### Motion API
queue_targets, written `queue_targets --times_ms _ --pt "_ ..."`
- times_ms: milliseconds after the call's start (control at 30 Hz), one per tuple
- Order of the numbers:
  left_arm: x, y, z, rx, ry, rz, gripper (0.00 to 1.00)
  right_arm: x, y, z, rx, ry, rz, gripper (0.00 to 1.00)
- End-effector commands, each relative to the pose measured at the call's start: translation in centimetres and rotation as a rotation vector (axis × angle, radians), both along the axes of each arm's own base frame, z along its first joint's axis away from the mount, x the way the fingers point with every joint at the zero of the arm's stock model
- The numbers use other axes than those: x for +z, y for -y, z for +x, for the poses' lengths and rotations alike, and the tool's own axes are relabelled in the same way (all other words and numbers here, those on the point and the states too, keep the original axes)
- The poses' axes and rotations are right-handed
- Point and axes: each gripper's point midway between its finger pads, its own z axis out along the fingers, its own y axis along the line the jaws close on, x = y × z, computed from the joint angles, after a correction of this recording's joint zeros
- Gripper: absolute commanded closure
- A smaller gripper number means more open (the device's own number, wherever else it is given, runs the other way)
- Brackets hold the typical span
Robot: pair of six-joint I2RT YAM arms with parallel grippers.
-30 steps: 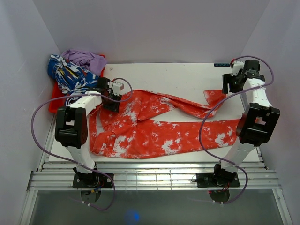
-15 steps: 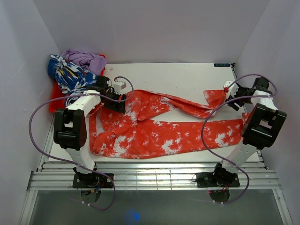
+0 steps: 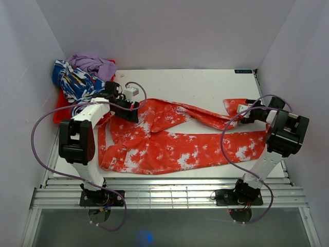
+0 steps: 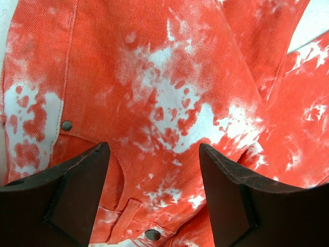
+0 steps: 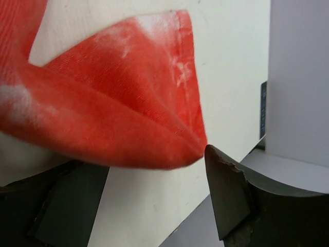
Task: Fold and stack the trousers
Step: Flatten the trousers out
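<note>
The orange-red trousers with white blotches lie spread on the white table, waistband at the left and both legs running right. My left gripper hovers open over the upper waistband corner. In the left wrist view the fabric, with its rivets and a belt loop, fills the space below the open left gripper. My right gripper is low at the end of the upper leg. In the right wrist view the cuff lies just ahead of the open right gripper, ungripped.
A blue-and-white garment and a purple garment are heaped at the back left corner over something red. The table's right edge and the side wall stand close to the right gripper.
The left gripper has opened over the waistband. The right arm has lowered and turned its gripper at the upper leg's cuff.
</note>
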Motion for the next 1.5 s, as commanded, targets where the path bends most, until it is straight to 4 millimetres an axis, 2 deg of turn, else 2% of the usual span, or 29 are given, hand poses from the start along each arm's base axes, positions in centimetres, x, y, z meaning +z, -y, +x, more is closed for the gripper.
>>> queue_targets --times_ms 0,100,133,167,233,333,367,433,500,533,600,633,733,800,900,933,967,1033,1067,1133,1167,1200,1233,1267,1300,1333,1367,1433,1467 --pt "2.3 0.4 0.6 -0.009 0.05 -0.028 0.19 0.9 -0.5 2.5 0.066 0.141 -0.06 0.2" --pt "2.3 0.3 0.9 -0.007 0.05 -0.024 0.19 0.5 -0.6 3.5 0.068 0.151 -0.087 0.33" --pt "2.4 0.3 1.0 -0.007 0.053 -0.022 0.19 1.0 -0.5 4.0 0.066 0.161 -0.101 0.44" --pt "2.4 0.3 1.0 -0.006 0.051 -0.02 0.19 1.2 -0.4 4.1 0.064 0.16 -0.112 0.73" --pt "2.5 0.2 1.1 -0.006 0.06 -0.012 0.19 2.5 0.1 3.9 0.04 0.156 -0.142 0.9" --pt "2.8 -0.3 1.5 0.009 0.088 0.005 0.21 5.7 1.2 3.0 -0.015 0.164 -0.22 0.92" --pt "2.7 -0.2 1.4 0.01 0.089 0.006 0.22 8.6 1.9 3.1 -0.043 0.197 -0.265 0.92" --pt "2.9 -0.4 1.5 0.018 0.107 0.006 0.22 9.0 3.0 1.3 -0.095 0.073 -0.304 0.92" --pt "2.7 -0.6 1.3 0.027 0.109 0.013 0.23 12.4 4.6 0.7 -0.127 0.026 -0.409 0.92" --pt "2.9 -0.5 1.4 0.03 0.122 0.01 0.23 11.2 4.4 -1.8 -0.111 -0.113 -0.411 0.92" --pt "2.7 -0.5 1.1 0.031 0.124 0.005 0.23 13.0 5.8 -3.4 -0.13 -0.185 -0.51 0.92" --pt "3.1 -0.3 1.2 0.026 0.141 -0.006 0.23 12.0 5.6 -5.8 -0.074 -0.292 -0.544 0.92" --pt "3.3 -0.1 1.0 0.028 0.143 -0.021 0.23 11.5 6.8 -8.6 -0.038 -0.411 -0.679 0.92" --pt "3.5 -0.1 0.8 0.03 0.148 -0.027 0.23 11.0 7.9 -9.9 -0.048 -0.477 -0.764 0.92" --pt "3.2 -0.2 0.5 0.034 0.148 -0.025 0.23 8.7 7.4 -10.1 -0.029 -0.577 -0.805 0.92" --pt "3.0 -0.2 0.5 0.035 0.148 -0.021 0.24 8.5 6.6 -9.1 -0.022 -0.585 -0.819 0.92" --pt "2.7 -0.6 0.6 0.051 0.147 -0.003 0.24 6.2 6.5 -8.5 -0.044 -0.656 -0.795 0.92" --pt "2.4 -0.9 0.8 0.067 0.144 0.011 0.25 4.9 5.8 -6.2 -0.061 -0.694 -0.812 0.92" --pt "2.3 -1.4 1.0 0.087 0.145 0.034 0.25 3.9 6.1 -3.0 -0.12 -0.701 -0.789 0.92" --pt "2.6 -1.7 1.5 0.121 0.164 0.048 0.26 3.1 5.0 -0.6 -0.121 -0.75 -0.79 0.92" --pt "2.6 -2.1 1.7 0.139 0.172 0.059 0.26 -0.3 4.9 0.8 -0.12 -0.798 -0.794 0.92" --pt "2.7 -2.7 2.1 0.166 0.187 0.085 0.26 2.2 5.4 4.1 -0.193 -0.705 -0.812 0.92" --pt "2.9 -3.0 2.5 0.183 0.199 0.095 0.26 1.8 5.2 5.8 -0.213 -0.666 -0.831 0.91" --pt "2.9 -3.3 2.8 0.197 0.205 0.11 0.26 0.7 5.4 6.6 -0.228 -0.654 -0.856 0.82" --pt "3.4 -4.4 3.8 0.239 0.229 0.16 0.26 -0.4 6.0 6.0 -0.236 -0.682 -0.903 0.77" --pt "2.9 -4.9 3.9 0.252 0.212 0.19 0.26 -0.5 6.2 6.9 -0.267 -0.628 -0.914 0.71" --pt "3.0 -5.3 4.3 0.26 0.214 0.213 0.25 0.7 6.3 7.3 -0.29 -0.578 -0.915 0.56" --pt "3.5 -5.6 4.5 0.231 0.211 0.235 0.23 0.4 5.6 6.8 -0.282 -0.566 -0.865 0.29" --pt "3.4 -5.7 4.5 0.182 0.213 0.254 0.22 1.7 5.1 6.6 -0.313 -0.553 -0.821 0.14"
